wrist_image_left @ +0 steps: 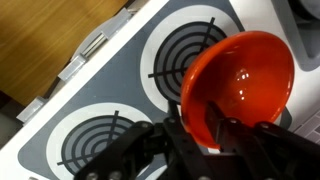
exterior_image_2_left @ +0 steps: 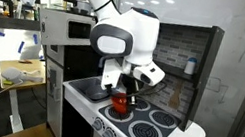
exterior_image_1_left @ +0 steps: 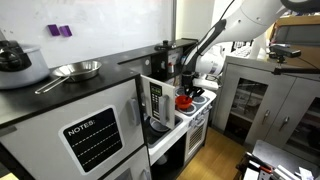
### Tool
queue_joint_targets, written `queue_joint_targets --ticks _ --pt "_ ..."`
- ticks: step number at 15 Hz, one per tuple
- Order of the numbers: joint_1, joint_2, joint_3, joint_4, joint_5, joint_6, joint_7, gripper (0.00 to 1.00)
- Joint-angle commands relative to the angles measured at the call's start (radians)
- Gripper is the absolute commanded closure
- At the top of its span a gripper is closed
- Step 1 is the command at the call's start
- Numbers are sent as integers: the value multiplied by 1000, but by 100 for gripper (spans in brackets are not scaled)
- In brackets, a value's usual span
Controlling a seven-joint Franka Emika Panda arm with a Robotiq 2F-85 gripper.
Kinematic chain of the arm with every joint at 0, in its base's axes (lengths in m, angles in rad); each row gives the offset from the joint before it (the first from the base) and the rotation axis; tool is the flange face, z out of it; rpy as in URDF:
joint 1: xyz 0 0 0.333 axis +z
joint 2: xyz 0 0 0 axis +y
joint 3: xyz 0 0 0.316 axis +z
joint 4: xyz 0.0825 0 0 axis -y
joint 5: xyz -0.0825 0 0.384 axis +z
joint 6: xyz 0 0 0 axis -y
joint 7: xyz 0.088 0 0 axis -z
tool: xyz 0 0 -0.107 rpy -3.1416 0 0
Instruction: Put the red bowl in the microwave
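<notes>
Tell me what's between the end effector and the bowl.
Nothing. The wrist view shows the end effector closing on the rim of the bowl, not yet clamped onto it.

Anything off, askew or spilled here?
Nothing spilled or damaged. The red bowl, with one side of its rim between the closing jaws of the gripper, rests on a burner of the toy stove. It looks empty. The microwave door stands open.

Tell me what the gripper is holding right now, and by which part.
The gripper holds nothing yet; it is closing on the red bowl's rim, at the edge nearest the wrist camera.
</notes>
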Motion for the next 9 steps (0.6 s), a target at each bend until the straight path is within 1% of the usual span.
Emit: queue_joint_targets --ticks 1,2,9 --pt "-29 2 26 4 33 4 -32 97" --pt "-31 -2 27 0 36 5 -35 100" --pt "-22 -63 23 -65 25 8 -42 98"
